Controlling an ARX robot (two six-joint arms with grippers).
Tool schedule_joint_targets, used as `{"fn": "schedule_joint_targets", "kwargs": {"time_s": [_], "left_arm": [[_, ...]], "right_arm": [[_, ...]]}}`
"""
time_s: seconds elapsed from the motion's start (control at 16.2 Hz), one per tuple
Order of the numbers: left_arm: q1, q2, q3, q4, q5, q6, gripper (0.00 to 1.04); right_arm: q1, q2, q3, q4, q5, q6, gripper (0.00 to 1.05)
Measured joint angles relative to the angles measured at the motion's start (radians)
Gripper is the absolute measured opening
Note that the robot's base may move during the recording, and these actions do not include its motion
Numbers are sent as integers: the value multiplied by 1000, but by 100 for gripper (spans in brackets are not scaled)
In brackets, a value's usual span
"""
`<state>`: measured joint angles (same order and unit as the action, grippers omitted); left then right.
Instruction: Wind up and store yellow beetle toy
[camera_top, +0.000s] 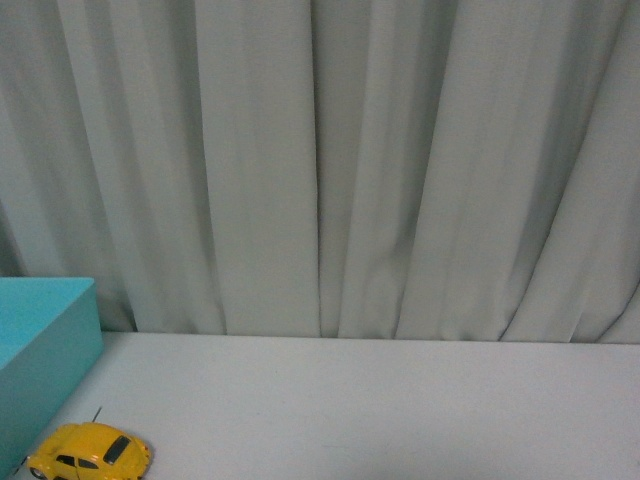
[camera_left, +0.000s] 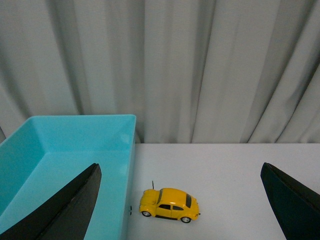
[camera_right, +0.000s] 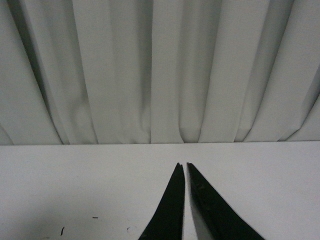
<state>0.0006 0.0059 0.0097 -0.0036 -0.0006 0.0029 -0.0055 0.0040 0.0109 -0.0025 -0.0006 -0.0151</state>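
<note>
The yellow beetle toy (camera_top: 90, 452) stands on its wheels on the white table at the front left, close beside a turquoise bin (camera_top: 45, 345). In the left wrist view the yellow beetle toy (camera_left: 169, 205) sits between and beyond the black fingers (camera_left: 75, 207) of my left gripper (camera_left: 180, 172), which is open wide and touches nothing. One finger hangs over the turquoise bin (camera_left: 65, 145). My right gripper (camera_right: 183, 166) is shut with nothing between its fingers, above bare table. Neither gripper shows in the front view.
A grey pleated curtain (camera_top: 320, 160) hangs along the table's far edge. White tabletop (camera_top: 400, 410) stretches to the right of the toy. A few small dark specks (camera_right: 62, 230) mark the table surface in the right wrist view.
</note>
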Motion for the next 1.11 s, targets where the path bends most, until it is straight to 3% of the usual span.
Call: {"fn": "schedule_joint_targets", "kwargs": {"time_s": [0.25,0.49,0.62,0.74,0.8,1.11], "left_arm": [[0,0,0,0,0,0,98],[0,0,0,0,0,0,98],[0,0,0,0,0,0,98],[-53,180,137,-296,-100,-174,98],[-47,231,200,-341,-84,-243,98],[52,309,303,-221,-6,-214,98]], "right_arm": [[0,0,0,-1,1,0,60],[0,-1,0,-1,1,0,98],[0,0,0,-1,1,0,98],[0,-1,0,-2,0,0,98],[0,-1,0,-1,1,0,98],[0,0,0,-1,1,1,98]]}}
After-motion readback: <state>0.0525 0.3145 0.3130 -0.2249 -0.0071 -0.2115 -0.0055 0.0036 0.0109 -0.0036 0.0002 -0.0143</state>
